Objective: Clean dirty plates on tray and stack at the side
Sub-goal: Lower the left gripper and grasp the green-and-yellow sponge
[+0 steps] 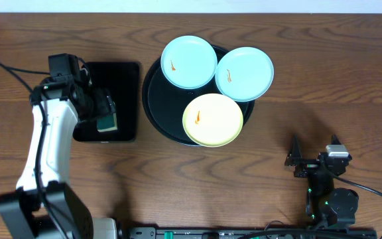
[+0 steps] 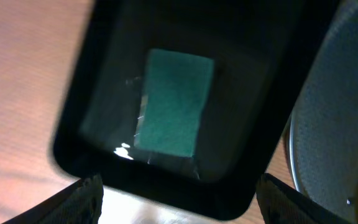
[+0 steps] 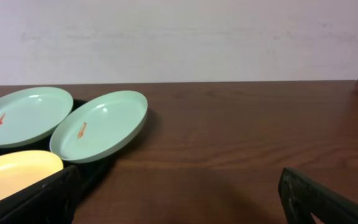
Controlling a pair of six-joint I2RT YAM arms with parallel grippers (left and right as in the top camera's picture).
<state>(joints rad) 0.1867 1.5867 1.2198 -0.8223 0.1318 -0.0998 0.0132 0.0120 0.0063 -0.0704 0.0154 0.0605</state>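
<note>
Three plates lie on the round black tray (image 1: 152, 99): a turquoise plate (image 1: 188, 62) at the back left, a turquoise plate (image 1: 244, 73) at the back right, a yellow plate (image 1: 212, 119) in front. Each has a small orange smear. My left gripper (image 1: 105, 114) is open above a green sponge (image 2: 173, 102) that lies in the rectangular black tray (image 1: 126, 99). My right gripper (image 1: 310, 161) is open and empty, low over the table to the right of the round tray. The right wrist view shows the plates (image 3: 99, 126) at its left.
The rectangular tray (image 2: 272, 118) sits just left of the round tray, whose rim (image 2: 289, 155) shows in the left wrist view. A cable runs from the right arm's base (image 1: 337, 202) at the front edge. A pale wall (image 3: 179, 37) stands behind the table.
</note>
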